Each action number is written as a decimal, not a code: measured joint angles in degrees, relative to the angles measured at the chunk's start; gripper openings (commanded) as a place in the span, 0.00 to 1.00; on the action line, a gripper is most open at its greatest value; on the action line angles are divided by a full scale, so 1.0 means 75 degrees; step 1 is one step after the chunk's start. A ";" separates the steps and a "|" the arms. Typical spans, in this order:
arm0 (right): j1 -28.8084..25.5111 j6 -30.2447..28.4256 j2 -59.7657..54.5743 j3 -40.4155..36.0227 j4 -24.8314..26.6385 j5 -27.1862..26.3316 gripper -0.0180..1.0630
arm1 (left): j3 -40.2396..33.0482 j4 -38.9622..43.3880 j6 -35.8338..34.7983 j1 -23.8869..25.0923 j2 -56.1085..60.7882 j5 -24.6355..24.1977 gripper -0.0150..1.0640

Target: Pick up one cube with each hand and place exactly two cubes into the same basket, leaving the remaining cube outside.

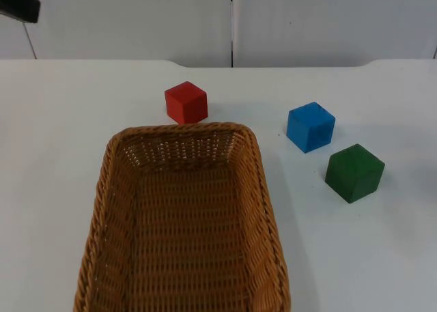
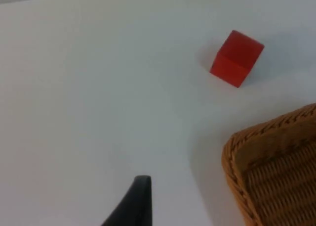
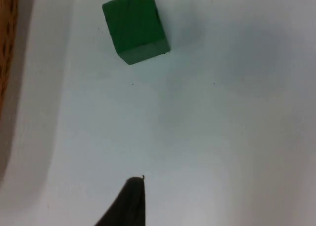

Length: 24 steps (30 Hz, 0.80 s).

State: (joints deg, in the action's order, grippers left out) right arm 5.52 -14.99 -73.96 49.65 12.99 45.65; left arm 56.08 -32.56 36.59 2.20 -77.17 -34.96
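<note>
A red cube (image 1: 186,102) sits just behind the far rim of the wicker basket (image 1: 109,189); nothing lies inside the basket. To the basket's right stand a blue cube (image 1: 311,126) and, nearer the front, a green cube (image 1: 354,172), almost touching at their corners. My left gripper (image 2: 133,201) hovers over bare table, well short of the red cube (image 2: 236,58) and beside the basket's corner (image 2: 237,152). My right gripper (image 3: 128,201) hangs above the table some way from the green cube (image 3: 136,25). Neither gripper holds anything.
A part of the left arm (image 1: 19,3) shows at the table's far left. The grey partition wall (image 1: 232,18) closes the table at the back. White table top (image 1: 382,257) lies right of the basket and in front of the green cube.
</note>
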 measured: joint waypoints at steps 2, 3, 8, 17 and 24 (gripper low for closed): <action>0.0000 -0.0056 -0.0208 0.0139 0.0160 -0.0057 0.99 | 0.0190 -0.0306 0.0300 0.0000 -0.0310 0.0018 0.99; 0.0000 -0.0056 -0.0208 0.0139 0.0160 -0.0057 0.99 | 0.0190 -0.0306 0.0300 0.0000 -0.0310 0.0018 0.99; 0.0035 -0.0084 -0.0698 0.0493 0.0277 -0.0197 0.99 | 0.0759 -0.0467 0.0689 -0.0194 -0.1203 0.0090 0.99; 0.1260 -0.0084 -0.1510 0.0581 -0.0083 -0.1059 0.99 | 0.1472 -0.0471 0.0898 -0.0671 -0.2413 0.0164 0.99; 0.1773 -0.0084 -0.2327 0.0581 -0.0270 -0.2048 0.99 | 0.1573 -0.0471 0.1534 -0.1076 -0.3016 0.0611 0.99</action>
State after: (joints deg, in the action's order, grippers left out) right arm 18.82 -15.62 -91.41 54.01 10.96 30.29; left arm 67.88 -36.10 48.09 -5.87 -99.79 -30.37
